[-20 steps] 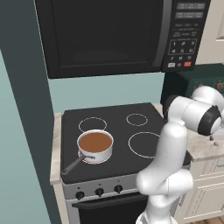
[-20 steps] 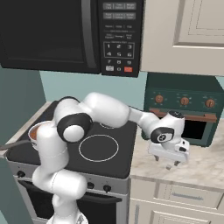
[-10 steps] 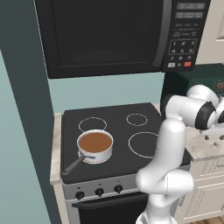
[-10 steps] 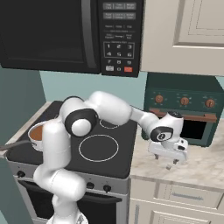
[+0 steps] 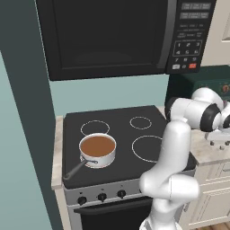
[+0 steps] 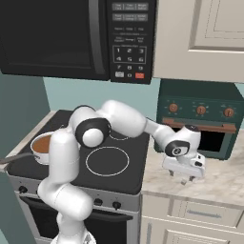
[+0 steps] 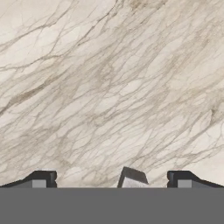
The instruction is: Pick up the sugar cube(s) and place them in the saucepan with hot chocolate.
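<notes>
The saucepan (image 5: 98, 154) stands on the stove's front left burner, handle toward the front left, holding brown hot chocolate (image 5: 98, 145). From the right base view the saucepan (image 6: 39, 147) is partly hidden behind my arm. My gripper (image 6: 187, 178) hangs open, pointing down just above the marble counter (image 6: 224, 183) right of the stove, far from the pan. It also shows at the right edge of the left base view, gripper (image 5: 220, 143). In the hand view a small pale sugar cube (image 7: 132, 178) lies on the marble between my spread fingertips, gripper (image 7: 111, 180).
A dark green toaster oven (image 6: 200, 121) stands at the back of the counter behind the hand. A black microwave (image 6: 71, 38) hangs over the stove (image 6: 109, 162). Cabinets sit above right, and a teal wall (image 5: 22, 134) bounds the stove's left side.
The hand has edged a little lower over the counter while the arm's elbow swung. The jaws stayed open and the saucepan has not moved.
</notes>
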